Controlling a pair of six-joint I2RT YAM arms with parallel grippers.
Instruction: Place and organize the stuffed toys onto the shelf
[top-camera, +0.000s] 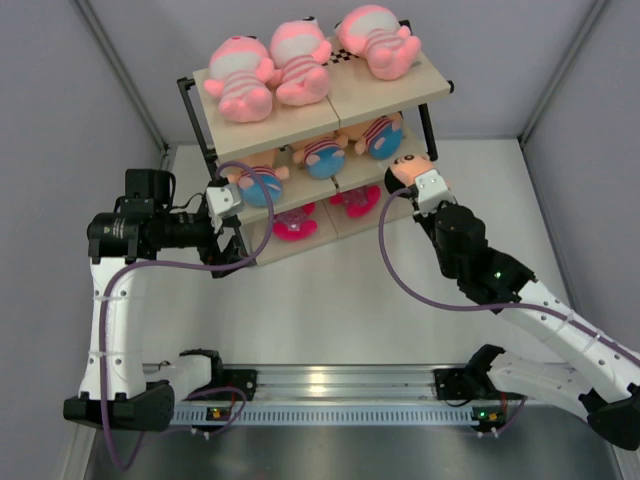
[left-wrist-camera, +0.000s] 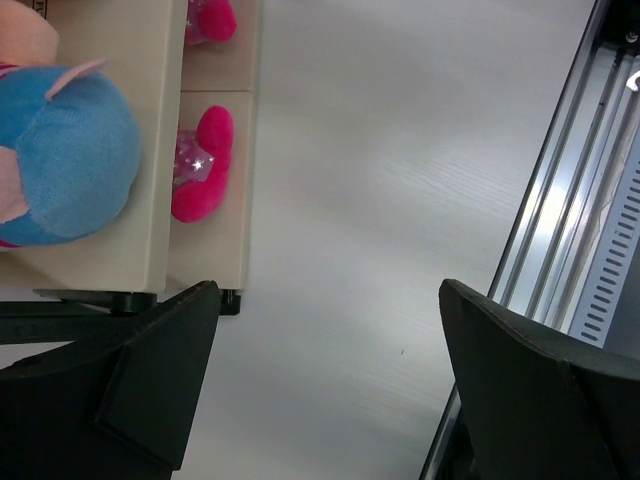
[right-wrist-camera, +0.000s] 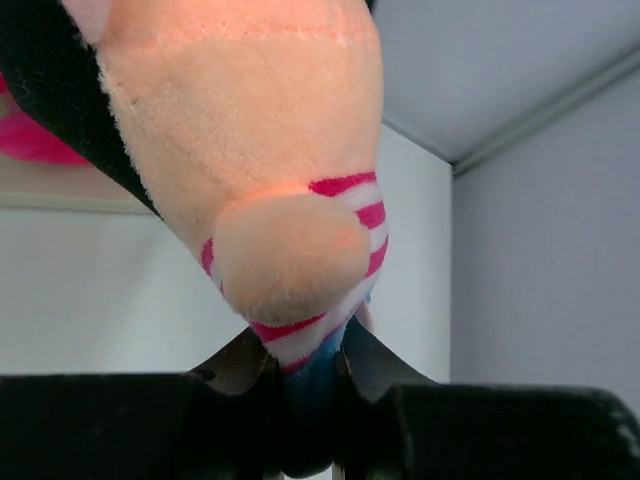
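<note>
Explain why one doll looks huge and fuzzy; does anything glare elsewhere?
Right wrist view: the boy doll hangs almost against the lens, so it fills the frame and looks soft. Left wrist view: the metal rail shines bright white. Top view: even light, the shelf sharp.

I see the shelf (top-camera: 345, 108) standing on the white table (top-camera: 330, 310), upper centre of the overhead frame. Three pink dolls (top-camera: 240, 78) (top-camera: 300, 62) (top-camera: 375, 40) lie side by side on its top board. Three boy dolls (top-camera: 258, 185) (top-camera: 322, 157) (top-camera: 380, 135) are on the middle board. Two magenta plush pieces (top-camera: 295, 225) (top-camera: 355, 203) are on the lowest board.
</note>
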